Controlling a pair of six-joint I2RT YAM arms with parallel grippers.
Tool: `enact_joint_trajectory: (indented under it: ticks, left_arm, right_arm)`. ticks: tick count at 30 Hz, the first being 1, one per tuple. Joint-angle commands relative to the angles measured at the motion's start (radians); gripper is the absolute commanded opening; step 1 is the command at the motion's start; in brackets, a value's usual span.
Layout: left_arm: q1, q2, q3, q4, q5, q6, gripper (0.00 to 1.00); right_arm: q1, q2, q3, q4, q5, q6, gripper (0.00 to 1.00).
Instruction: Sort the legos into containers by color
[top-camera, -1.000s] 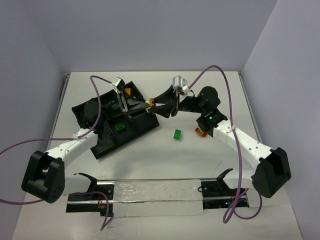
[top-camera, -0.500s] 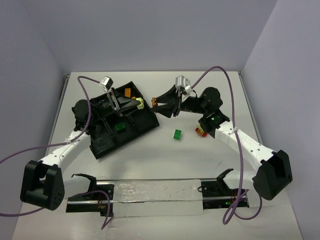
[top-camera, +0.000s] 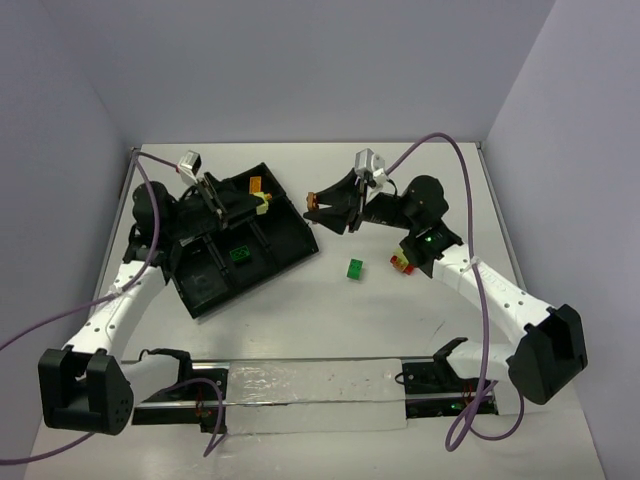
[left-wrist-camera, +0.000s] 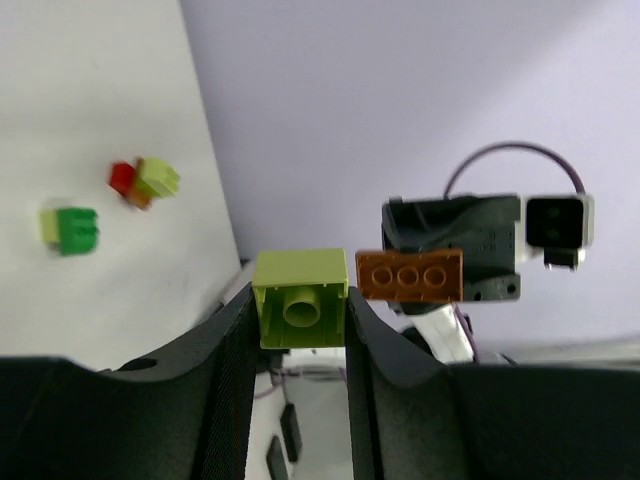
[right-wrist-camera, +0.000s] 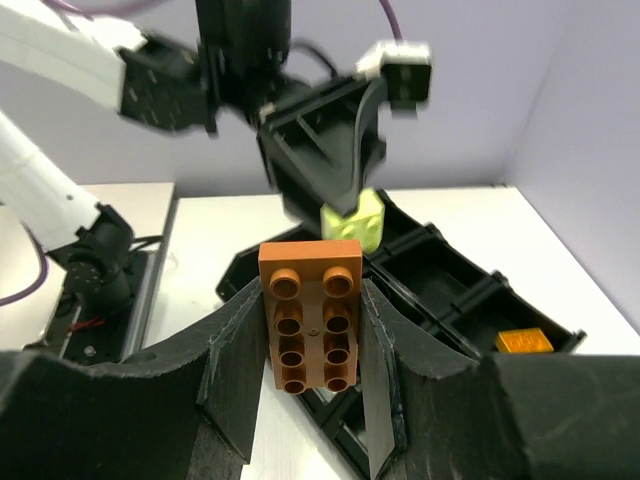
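Observation:
My left gripper (top-camera: 259, 202) hangs over the far part of the black tray (top-camera: 205, 290), shut on a yellow-green lego (left-wrist-camera: 300, 312). My right gripper (top-camera: 313, 205) hovers just right of the tray, shut on a flat orange lego (right-wrist-camera: 311, 315) with its studs toward the wrist camera. The two held bricks face each other a short gap apart. A green lego (top-camera: 240, 254) lies in a middle container and an orange lego (top-camera: 256, 185) in a far one. On the table lie a green lego (top-camera: 354, 269) and a red, yellow-green and orange cluster (top-camera: 403, 263).
The tray sits askew at the left centre of the white table. A metal rail with a clear strip (top-camera: 310, 385) runs along the near edge. Purple cables (top-camera: 440, 145) loop above both arms. Walls close in the back and both sides.
My left gripper has drawn back to the left over the tray, carrying the yellow-green lego away from the orange one. The right gripper has hardly moved.

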Motion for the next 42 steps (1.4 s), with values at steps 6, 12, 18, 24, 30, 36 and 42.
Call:
enact_joint_trajectory:
  ticks: [6, 12, 18, 24, 30, 36, 42]
  left_arm:
    - [0.073, 0.068, 0.373, -0.773, -0.288, 0.546, 0.0]
    - [0.078, 0.192, 0.532, -0.963, -0.487, 0.678, 0.0]
    - [0.086, 0.298, 0.596, -1.041, -0.635, 0.746, 0.0]
    - [0.103, 0.375, 0.652, -1.042, -0.672, 0.775, 0.0]
    - [0.106, 0.387, 0.663, -1.003, -0.76, 0.78, 0.0]
    - [0.106, 0.395, 0.71, -1.04, -0.809, 0.806, 0.0]
    - [0.106, 0.428, 0.754, -1.067, -0.843, 0.832, 0.0]
  right_arm:
    - [-0.007, -0.057, 0.03, -0.216, 0.223, -0.054, 0.0]
    - [-0.002, -0.058, 0.096, -0.447, 0.425, -0.065, 0.0]
    - [0.035, -0.045, 0.095, -0.527, 0.596, -0.079, 0.0]
    - [0.045, 0.015, 0.172, -0.595, 0.64, -0.046, 0.0]
    - [0.074, 0.025, 0.203, -0.604, 0.632, -0.029, 0.0]
    - [0.104, 0.08, 0.28, -0.682, 0.679, 0.024, 0.0]
    - [0.117, 0.105, 0.288, -0.689, 0.754, 0.025, 0.0]
